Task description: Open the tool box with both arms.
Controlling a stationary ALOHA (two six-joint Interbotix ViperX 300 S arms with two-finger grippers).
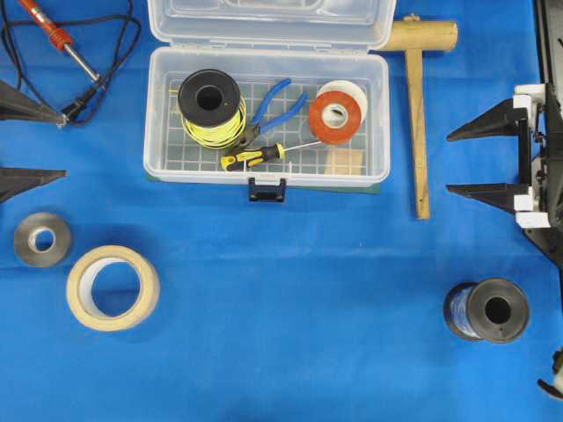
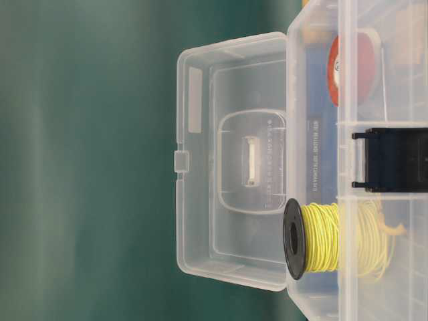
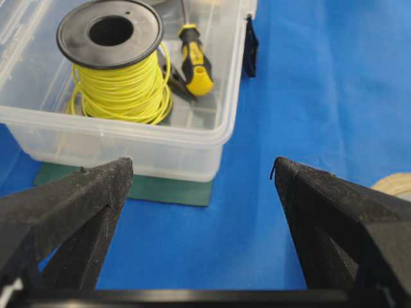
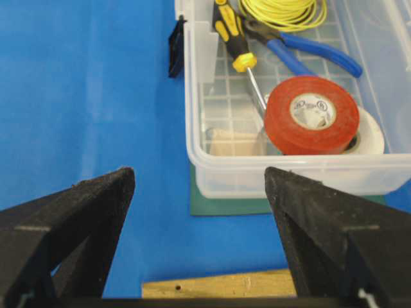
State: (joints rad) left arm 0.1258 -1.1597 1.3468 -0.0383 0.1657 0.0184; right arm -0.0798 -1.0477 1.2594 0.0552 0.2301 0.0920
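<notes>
The clear plastic tool box [image 1: 155, 114] stands open at the back middle of the blue cloth, its lid [image 1: 264, 22] laid back and its dark latch [image 1: 266, 189] hanging at the front. The table-level view shows the raised lid [image 2: 227, 221]. My left gripper [image 1: 63, 146] is open at the far left, apart from the box's left wall [image 3: 128, 144]. The right gripper [image 1: 449, 162] is open to the right of the box, pointing at its right wall [image 4: 289, 170]. In both wrist views the left gripper [image 3: 201, 165] and the right gripper [image 4: 199, 173] hold nothing.
Inside the box lie a yellow wire spool [image 1: 207, 127], blue pliers [image 1: 281, 105], a screwdriver [image 1: 255, 156] and red tape [image 1: 317, 112]. A wooden mallet [image 1: 416, 114] lies between the box and my right gripper. Soldering iron [image 1: 53, 35], grey roll [image 1: 25, 242], masking tape [image 1: 75, 294] left; black spool [image 1: 515, 321] front right.
</notes>
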